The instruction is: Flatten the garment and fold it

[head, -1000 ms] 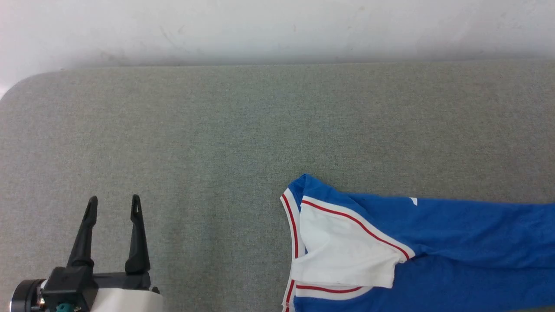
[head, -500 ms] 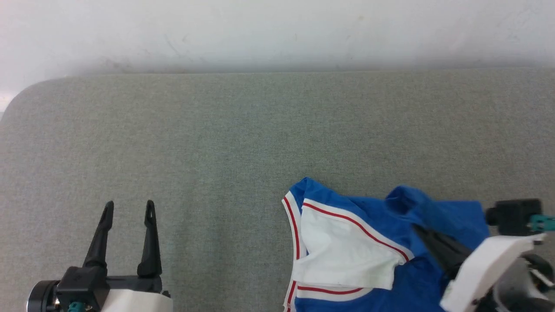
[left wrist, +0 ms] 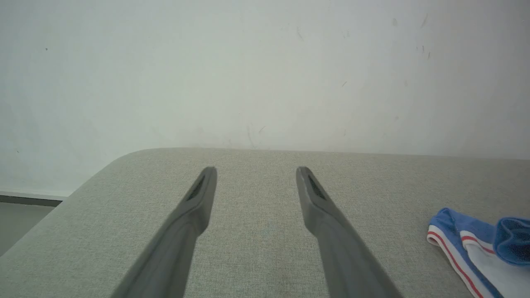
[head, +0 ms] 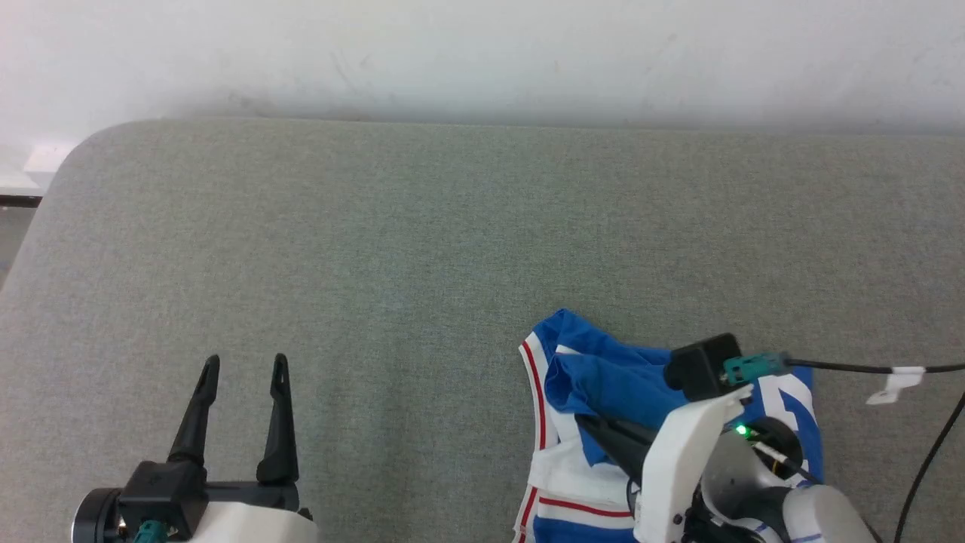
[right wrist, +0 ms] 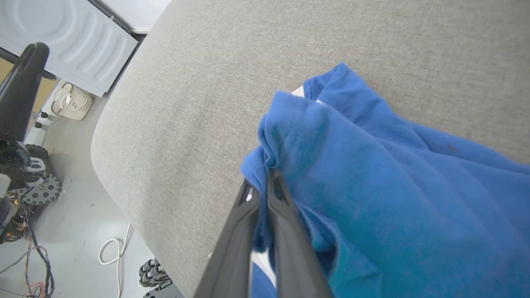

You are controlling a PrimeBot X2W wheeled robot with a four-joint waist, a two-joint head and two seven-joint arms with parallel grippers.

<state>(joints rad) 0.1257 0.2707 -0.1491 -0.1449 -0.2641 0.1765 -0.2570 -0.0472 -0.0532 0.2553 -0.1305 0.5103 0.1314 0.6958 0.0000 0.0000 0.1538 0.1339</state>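
The shirt [head: 603,381] lies bunched at the near edge of the surface [head: 377,241], right of its middle. The right pincer [right wrist: 261,184] is over it, pinching a fold. The left pincer [head: 243,367] hangs toward the near left corner, well apart from the shirt.

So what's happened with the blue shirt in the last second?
The right gripper has come in from the right, shut on the garment, and carried its blue end leftward over the white sleeve. The garment, stretched out before, now lies doubled and shorter. The left gripper stays open and empty above the table.
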